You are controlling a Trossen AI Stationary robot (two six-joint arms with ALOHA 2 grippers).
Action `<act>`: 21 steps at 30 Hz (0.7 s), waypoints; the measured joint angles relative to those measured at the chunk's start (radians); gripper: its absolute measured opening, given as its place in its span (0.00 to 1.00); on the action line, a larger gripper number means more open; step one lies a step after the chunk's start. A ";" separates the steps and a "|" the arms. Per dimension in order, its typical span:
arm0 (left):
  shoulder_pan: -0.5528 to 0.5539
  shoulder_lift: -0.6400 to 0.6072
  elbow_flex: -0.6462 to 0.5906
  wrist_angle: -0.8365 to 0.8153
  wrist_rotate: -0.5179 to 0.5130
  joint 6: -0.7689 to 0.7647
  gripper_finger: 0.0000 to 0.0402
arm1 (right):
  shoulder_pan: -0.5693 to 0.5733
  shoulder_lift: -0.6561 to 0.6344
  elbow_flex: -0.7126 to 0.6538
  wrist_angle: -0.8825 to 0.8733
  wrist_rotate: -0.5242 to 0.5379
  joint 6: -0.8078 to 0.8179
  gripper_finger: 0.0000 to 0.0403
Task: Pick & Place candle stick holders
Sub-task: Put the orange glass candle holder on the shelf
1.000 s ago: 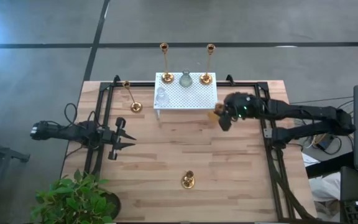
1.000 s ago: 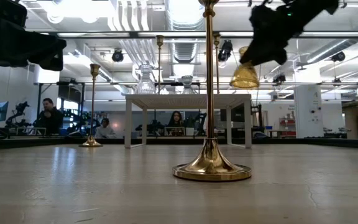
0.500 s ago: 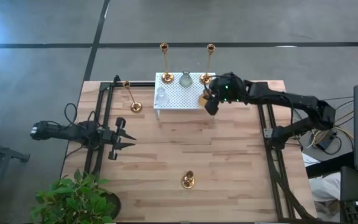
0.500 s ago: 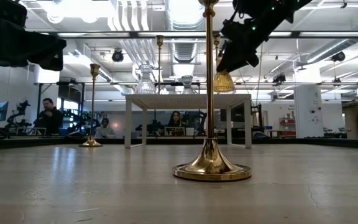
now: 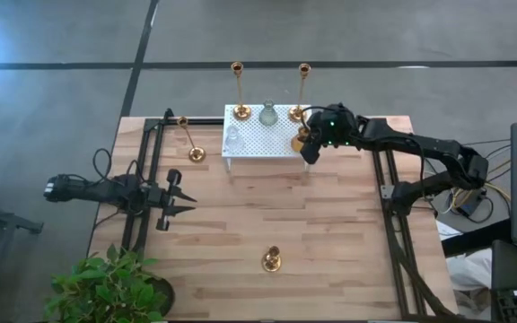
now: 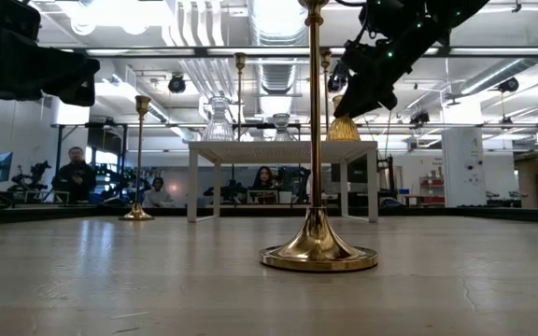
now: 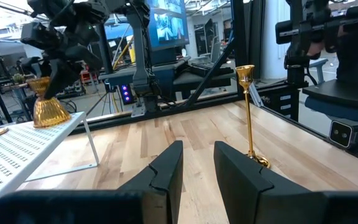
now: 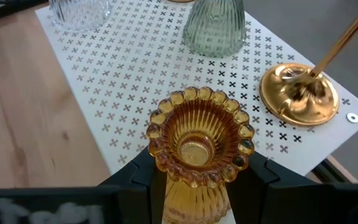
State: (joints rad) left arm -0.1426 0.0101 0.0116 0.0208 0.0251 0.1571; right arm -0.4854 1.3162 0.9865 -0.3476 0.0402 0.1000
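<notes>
Reaching in from the table's three o'clock edge, elbow bent, forearm slanting toward eleven o'clock, wrist tipped downward: right arm, with the right gripper (image 5: 304, 144) hanging at the rack's (image 5: 251, 135) five o'clock corner. Pinching an amber ribbed holder (image 8: 199, 147) between both fingers (image 8: 143, 172), cup facing up, foot low over the white perforated top near that corner; touching the rack or not, cannot tell. Showing in the low view as a golden bell shape (image 6: 343, 130) just under the dark gripper (image 6: 363, 90), level with the rack top. Standing on the rack just beside it: a brass holder (image 5: 299, 109) at the one o'clock corner, round base (image 8: 299, 95) and thin stem, a greenish glass holder (image 5: 268, 113) at twelve o'clock, a clear glass holder (image 5: 233, 136) toward eight o'clock, and another tall brass holder (image 5: 238, 90) at eleven o'clock. Lying stretched and low along the table's nine o'clock side, pointing toward three o'clock: left arm, left gripper (image 5: 184, 196) idling well apart from the rack, fingers (image 7: 166, 171) parted a little around nothing. Standing on the bare wood: a tall brass stick (image 5: 189, 142) near the rack's nine o'clock side, and one more brass stick (image 5: 272, 260) at the table's six o'clock, well apart from both grippers.
</notes>
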 joint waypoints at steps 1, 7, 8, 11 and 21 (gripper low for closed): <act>0.000 0.000 0.000 0.000 0.000 0.000 0.24 | 0.000 -0.001 -0.006 0.008 0.000 -0.003 0.30; 0.000 0.000 0.000 0.000 0.000 0.000 0.24 | 0.000 -0.001 -0.013 0.022 0.000 -0.001 0.30; 0.000 0.000 0.000 0.000 0.000 0.000 0.24 | 0.000 -0.001 -0.013 0.021 0.000 0.000 0.30; 0.000 0.000 0.000 0.000 0.000 0.000 0.24 | 0.000 -0.001 -0.013 0.018 0.000 0.002 0.30; 0.000 0.000 0.000 0.000 0.000 0.000 0.24 | 0.001 -0.001 -0.013 0.015 -0.012 0.017 0.30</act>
State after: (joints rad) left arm -0.1426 0.0101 0.0113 0.0208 0.0252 0.1574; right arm -0.4847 1.3151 0.9737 -0.3325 0.0284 0.1165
